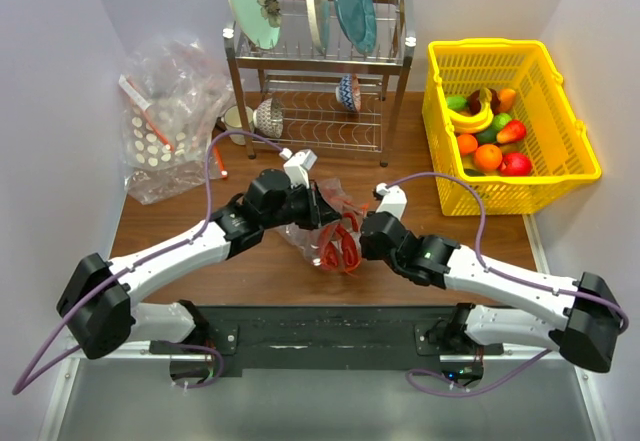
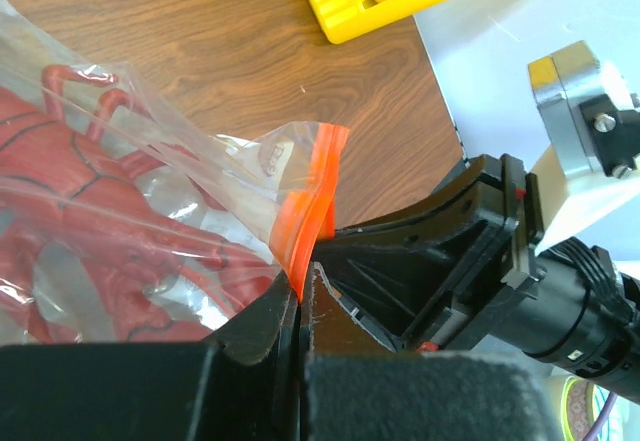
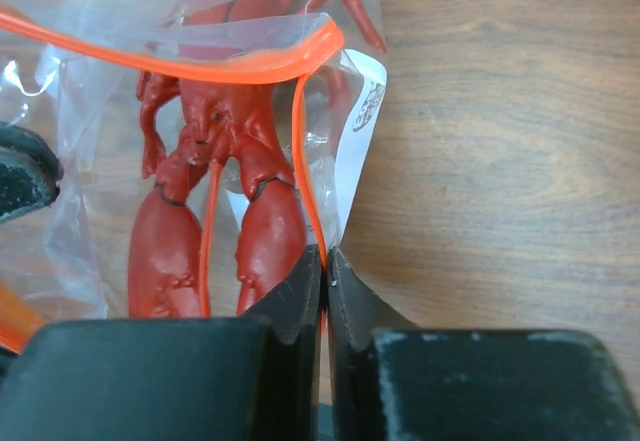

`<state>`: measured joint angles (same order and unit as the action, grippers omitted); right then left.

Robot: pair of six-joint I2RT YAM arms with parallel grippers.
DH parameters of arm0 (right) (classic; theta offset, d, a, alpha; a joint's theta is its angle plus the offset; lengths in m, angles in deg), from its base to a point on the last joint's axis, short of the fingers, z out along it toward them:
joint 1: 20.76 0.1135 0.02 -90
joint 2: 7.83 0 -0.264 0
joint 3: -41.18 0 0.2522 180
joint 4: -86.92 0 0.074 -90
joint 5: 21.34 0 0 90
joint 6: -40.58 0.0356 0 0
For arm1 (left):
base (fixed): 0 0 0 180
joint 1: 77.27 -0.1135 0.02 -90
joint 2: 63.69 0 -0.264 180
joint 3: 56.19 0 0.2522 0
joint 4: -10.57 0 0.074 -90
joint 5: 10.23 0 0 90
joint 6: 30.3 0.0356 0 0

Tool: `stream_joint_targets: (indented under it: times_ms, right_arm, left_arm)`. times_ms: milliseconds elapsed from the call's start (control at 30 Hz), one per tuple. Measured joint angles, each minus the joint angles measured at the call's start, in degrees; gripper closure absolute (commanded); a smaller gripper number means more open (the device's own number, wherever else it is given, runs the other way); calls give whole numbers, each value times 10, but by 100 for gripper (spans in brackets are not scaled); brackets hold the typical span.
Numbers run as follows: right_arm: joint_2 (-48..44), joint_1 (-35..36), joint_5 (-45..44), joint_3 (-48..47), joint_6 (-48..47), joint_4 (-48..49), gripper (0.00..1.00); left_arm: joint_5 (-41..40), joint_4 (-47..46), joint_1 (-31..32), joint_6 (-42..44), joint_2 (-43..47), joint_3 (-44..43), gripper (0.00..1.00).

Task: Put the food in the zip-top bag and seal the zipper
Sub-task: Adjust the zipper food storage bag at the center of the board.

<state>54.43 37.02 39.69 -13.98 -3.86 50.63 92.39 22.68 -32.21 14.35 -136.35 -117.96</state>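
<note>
The clear zip-top bag [image 1: 322,223] hangs between my two grippers above the table, with the red lobster [image 1: 343,243] inside it. In the right wrist view the lobster [image 3: 215,171] shows through the plastic, claws toward the camera, and the orange zipper strip [image 3: 200,66] runs across the top. My left gripper [image 2: 303,286] is shut on the orange zipper edge [image 2: 310,201]. My right gripper [image 3: 325,256] is shut on the zipper strip at the bag's other end. The lobster [image 2: 80,221] also shows in the left part of the left wrist view.
A yellow basket [image 1: 510,126] of toy fruit stands at the back right. A metal dish rack [image 1: 318,71] with plates is at the back centre. A heap of clear dotted plastic bags [image 1: 165,121] lies at the back left.
</note>
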Motion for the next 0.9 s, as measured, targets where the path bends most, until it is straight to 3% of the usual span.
stream_joint_targets:
  times_ms: [200,267,433,500,633,900]
  right_arm:
    - [-24,0,-7,-36,-20,-49,100]
    - [-21,0,-18,-102,-47,-98,100]
    - [34,-1,-54,-392,-135,-178,100]
    - [41,-1,-62,-433,-153,-177,100]
    - [40,-3,-64,-419,-175,-177,100]
    - [62,-29,-23,-303,-173,-178,100]
  left_arm:
    - [-12,54,0,33,1,-42,100]
    - [-22,101,0,59,-7,-87,100]
    - [-44,204,-1,125,-54,-233,100]
    - [-54,243,-2,152,-67,-283,100]
    - [-61,301,-16,196,-72,-334,100]
    - [-50,405,-43,250,-110,-369,100]
